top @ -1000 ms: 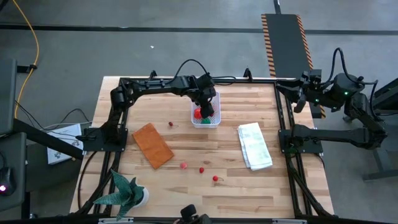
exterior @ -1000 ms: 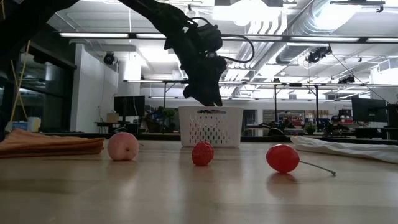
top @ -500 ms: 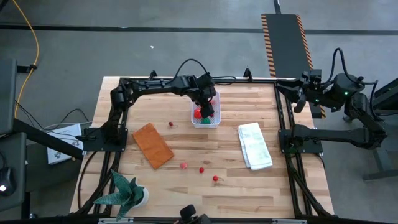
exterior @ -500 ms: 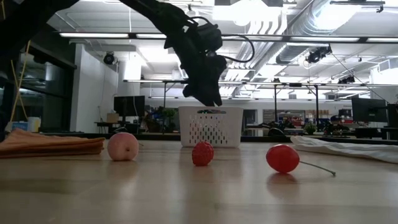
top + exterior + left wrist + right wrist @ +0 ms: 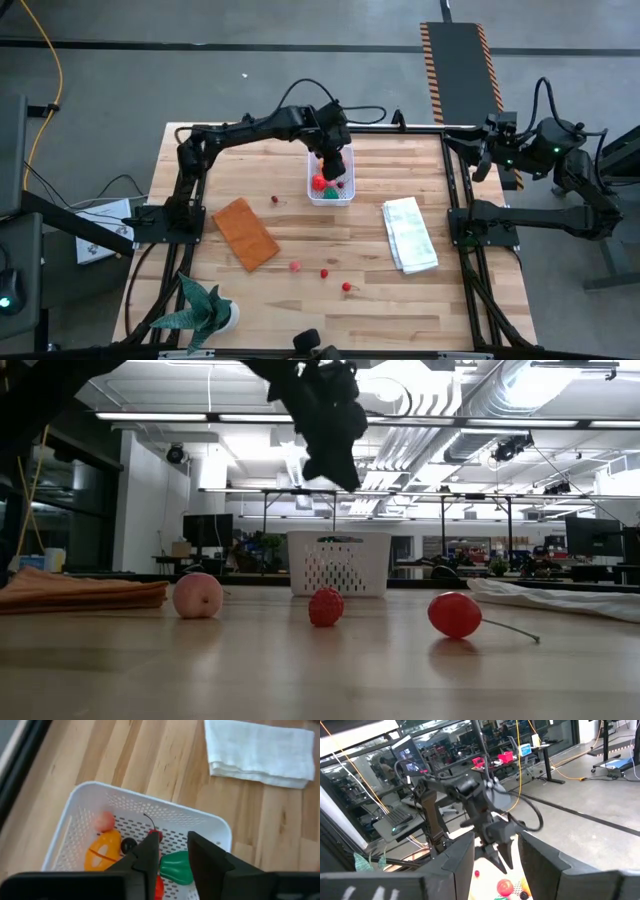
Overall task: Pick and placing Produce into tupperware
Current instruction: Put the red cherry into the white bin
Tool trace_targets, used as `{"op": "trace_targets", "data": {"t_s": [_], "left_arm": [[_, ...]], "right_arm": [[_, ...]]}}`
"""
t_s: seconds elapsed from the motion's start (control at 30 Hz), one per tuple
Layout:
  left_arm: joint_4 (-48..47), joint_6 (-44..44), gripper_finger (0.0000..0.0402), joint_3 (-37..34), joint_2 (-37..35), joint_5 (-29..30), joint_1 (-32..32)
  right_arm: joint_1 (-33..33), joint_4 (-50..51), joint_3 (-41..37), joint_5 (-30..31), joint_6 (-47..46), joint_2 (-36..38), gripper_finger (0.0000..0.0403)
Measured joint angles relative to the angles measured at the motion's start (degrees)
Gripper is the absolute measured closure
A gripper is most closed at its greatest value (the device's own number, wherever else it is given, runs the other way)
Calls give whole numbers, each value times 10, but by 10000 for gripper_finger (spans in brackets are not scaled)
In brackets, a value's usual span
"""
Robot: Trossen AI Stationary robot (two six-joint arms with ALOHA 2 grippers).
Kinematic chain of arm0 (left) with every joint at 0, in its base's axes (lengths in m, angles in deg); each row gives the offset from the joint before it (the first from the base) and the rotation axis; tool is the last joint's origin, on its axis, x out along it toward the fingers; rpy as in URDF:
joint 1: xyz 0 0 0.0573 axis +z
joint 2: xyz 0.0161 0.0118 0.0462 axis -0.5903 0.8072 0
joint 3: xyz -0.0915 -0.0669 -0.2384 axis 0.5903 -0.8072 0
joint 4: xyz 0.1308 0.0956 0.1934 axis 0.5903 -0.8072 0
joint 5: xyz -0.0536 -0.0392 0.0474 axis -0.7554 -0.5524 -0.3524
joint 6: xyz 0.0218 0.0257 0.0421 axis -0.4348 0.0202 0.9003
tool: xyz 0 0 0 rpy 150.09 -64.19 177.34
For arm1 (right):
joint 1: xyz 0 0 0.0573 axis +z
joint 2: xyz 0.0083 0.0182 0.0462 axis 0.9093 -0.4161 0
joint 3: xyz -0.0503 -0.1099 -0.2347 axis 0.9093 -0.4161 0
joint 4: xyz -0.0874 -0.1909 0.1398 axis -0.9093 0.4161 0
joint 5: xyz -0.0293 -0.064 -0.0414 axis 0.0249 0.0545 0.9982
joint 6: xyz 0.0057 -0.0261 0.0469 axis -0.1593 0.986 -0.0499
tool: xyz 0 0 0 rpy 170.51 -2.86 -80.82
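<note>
The tupperware [image 5: 331,180] is a white perforated tub standing at the far middle of the table. In it lie an orange piece [image 5: 102,852], a pink piece [image 5: 104,820], a dark berry [image 5: 128,845], a red cherry [image 5: 156,834] and a green piece [image 5: 177,868]. My left gripper [image 5: 172,847] hangs above the tub [image 5: 338,563], pointing steeply down, its fingers a little apart with nothing between them. Loose produce rests on the near table: a pink peach [image 5: 198,596], a strawberry [image 5: 325,606] and a cherry [image 5: 455,614]. My right gripper [image 5: 495,855] waits open, raised past the table's far right corner [image 5: 487,150].
An orange-brown flat rectangle [image 5: 245,232] lies left of centre and a folded white cloth [image 5: 410,234] lies to the right. A green spiky plant [image 5: 200,308] stands at the near left corner. A small red piece [image 5: 274,200] sits just left of the tub.
My left gripper has risen straight up from the tub's rim to well above it, still pointing down. The tub and the produce in it have stayed put.
</note>
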Motion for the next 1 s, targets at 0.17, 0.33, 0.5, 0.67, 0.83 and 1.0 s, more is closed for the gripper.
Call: {"op": "trace_targets", "data": {"t_s": [0.17,0.33,0.5,0.67,0.83,1.0], "left_arm": [[-63,25,360,62,-1,1,0],[-106,35,396,108,-1,2,0],[-140,35,394,139,-1,3,0],[-179,35,400,163,-4,3,0],[-235,35,398,209,-5,3,0],[-273,38,400,238,-15,-32,0]], "right_arm": [[0,7,0,0,0,0,259],[0,8,0,0,0,0,259],[0,8,0,0,0,0,259],[0,8,0,0,0,0,259],[0,8,0,0,-1,0,259],[0,7,0,0,-2,0,259]]}}
